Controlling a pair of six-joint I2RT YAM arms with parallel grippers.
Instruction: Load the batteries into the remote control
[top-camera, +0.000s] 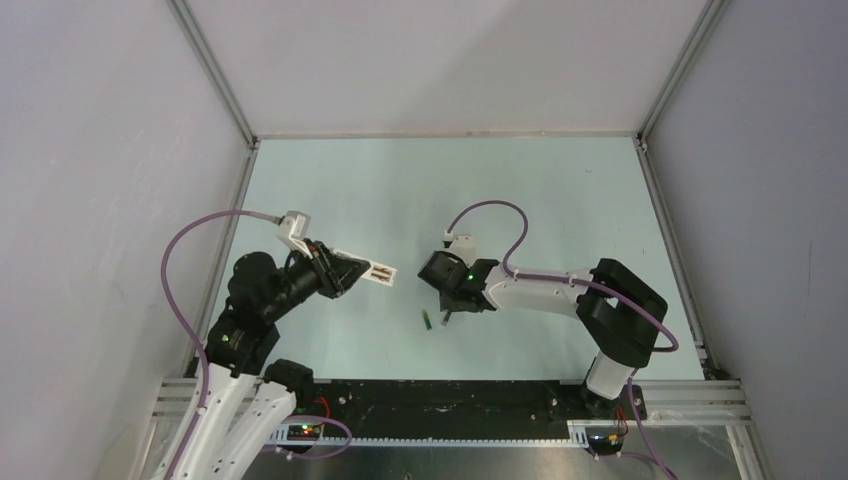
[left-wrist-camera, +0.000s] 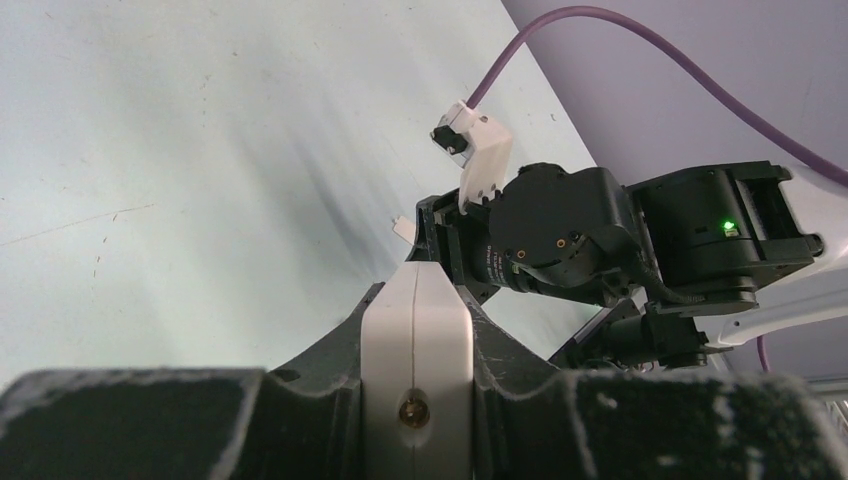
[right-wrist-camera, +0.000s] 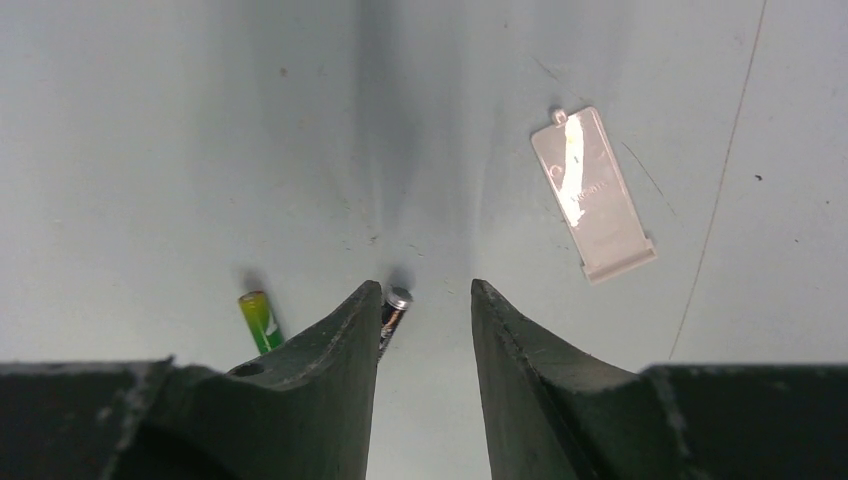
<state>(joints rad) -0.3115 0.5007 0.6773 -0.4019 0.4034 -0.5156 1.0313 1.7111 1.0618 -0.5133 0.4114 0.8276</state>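
The remote control (top-camera: 372, 270), a slim white bar, sticks out rightwards from my left gripper (top-camera: 347, 271), which holds it above the table. In the left wrist view the remote control (left-wrist-camera: 417, 345) is seen end-on, clamped between the jaws of the left gripper (left-wrist-camera: 418, 298). My right gripper (right-wrist-camera: 426, 290) is open and low over the table. The blackish battery (right-wrist-camera: 393, 310) lies on the table below its jaws, partly hidden by the left finger. The green battery (right-wrist-camera: 259, 321) lies on the table just outside that finger. From above, the green battery (top-camera: 427, 320) sits beside the right gripper (top-camera: 447, 308).
A flat translucent battery cover (right-wrist-camera: 593, 195) lies on the table beyond the right gripper, to its right. In the left wrist view the right arm's wrist (left-wrist-camera: 600, 240) is close ahead of the remote. Enclosure walls (top-camera: 120, 150) stand round the table on three sides.
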